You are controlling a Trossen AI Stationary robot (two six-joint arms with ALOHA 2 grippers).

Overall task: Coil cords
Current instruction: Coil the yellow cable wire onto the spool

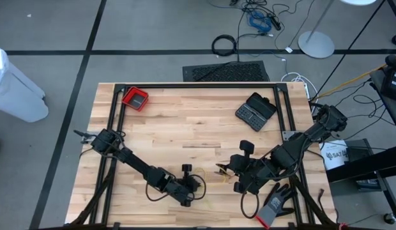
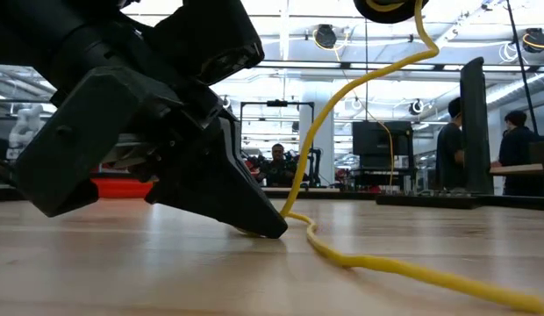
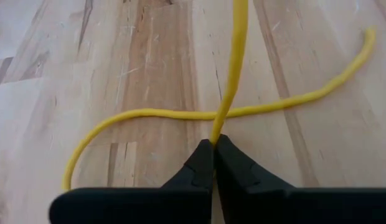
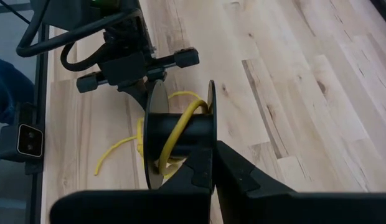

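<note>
Nearest edge of the table (image 1: 179, 121): a grey-black glove (image 1: 274, 203) lies at the near right, beside the right arm.

Left end effector (image 3: 213, 149) is down at the table surface, near centre-left; I see its fingers pressed together on the yellow cord (image 3: 233, 68), which rises straight up from the pinch. The rest of the cord lies slack on the wood, crossing behind the grip point and trailing off to a free end.

Right end effector (image 4: 213, 163) sits just right of it, near the table's centre. Its fingers are together on a black spool (image 4: 178, 135) with the yellow cord wound around its core. In the low view the cord climbs from the table up to the spool.

Farther back: a black case (image 1: 255, 110) at far right, a red tray (image 1: 135, 98) at the far left corner.
</note>
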